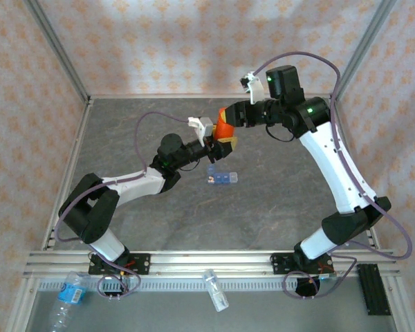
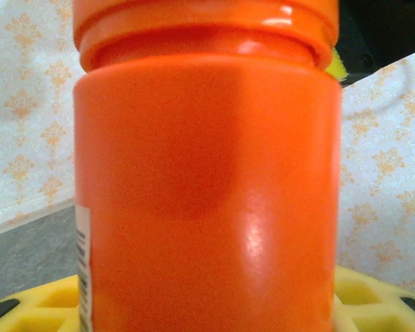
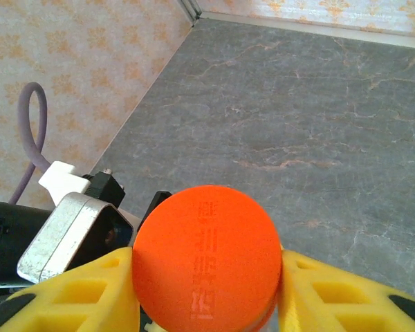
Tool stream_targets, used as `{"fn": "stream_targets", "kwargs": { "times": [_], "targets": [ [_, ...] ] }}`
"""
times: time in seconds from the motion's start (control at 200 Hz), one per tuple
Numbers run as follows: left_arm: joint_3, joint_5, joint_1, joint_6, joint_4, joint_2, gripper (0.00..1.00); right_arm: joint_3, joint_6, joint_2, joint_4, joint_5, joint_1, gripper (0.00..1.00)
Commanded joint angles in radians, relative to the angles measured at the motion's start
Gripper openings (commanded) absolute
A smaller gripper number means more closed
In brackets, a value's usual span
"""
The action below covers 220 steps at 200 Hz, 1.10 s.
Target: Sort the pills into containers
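Nearest the arm bases, the translucent blue plastic pill-organizer strip (image 1: 222, 178) lies flat on the grey stone-patterned tabletop (image 1: 283, 207), just on the near side of the raised tools; whether anything lies in its compartments is too small to be told. Beyond it the orange cylindrical plastic vial (image 1: 223, 130) is held off the tabletop between the two arms: the left tool (image 1: 225, 143) is clamped on its body, and the right tool (image 1: 226, 116) is closed on its round orange cap (image 3: 207, 259). The step in hand is judged to be the opening of the vial. It would be done well if the body were gripped firmly enough not to turn, the twist were made about the vial's own axis, and the mouth were kept upward so that nothing spills wide of the strip. The layout of strip, vial and meeting arms is given by the top view. The left wrist view adds a white label edge and the ridge under the cap, detail lost from above. The right wrist view adds raised lettering on the cap and yellow fingers (image 3: 318, 290) pressed against both its sides, a grip left unclear from above.
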Motion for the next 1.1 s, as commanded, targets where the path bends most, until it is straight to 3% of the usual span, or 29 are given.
{"fn": "stream_targets", "kwargs": {
  "times": [0.0, 0.215, 0.666, 0.886, 0.976, 1.096],
  "targets": [
    [0.052, 0.023, 0.009, 0.006, 0.032, 0.000, 0.00, -0.023, 0.000, 0.001, -0.011, -0.018, -0.001, 0.45],
    [0.070, -0.011, 0.009, 0.031, 0.007, -0.005, 0.00, -0.089, 0.089, -0.010, 0.038, 0.019, 0.002, 0.45],
    [0.093, -0.051, 0.009, 0.083, -0.078, 0.003, 0.00, -0.147, 0.357, 0.007, 0.089, 0.334, 0.110, 0.43],
    [0.096, -0.070, 0.009, 0.097, -0.094, 0.018, 0.00, -0.136, 0.402, 0.013, 0.103, 0.389, 0.128, 0.44],
    [0.090, -0.076, 0.010, 0.099, -0.088, 0.021, 0.00, -0.098, 0.387, 0.012, 0.088, 0.390, 0.121, 0.50],
    [0.080, -0.081, 0.010, 0.101, -0.081, 0.022, 0.00, -0.058, 0.358, -0.017, 0.082, 0.359, 0.086, 0.79]
  ]
}}
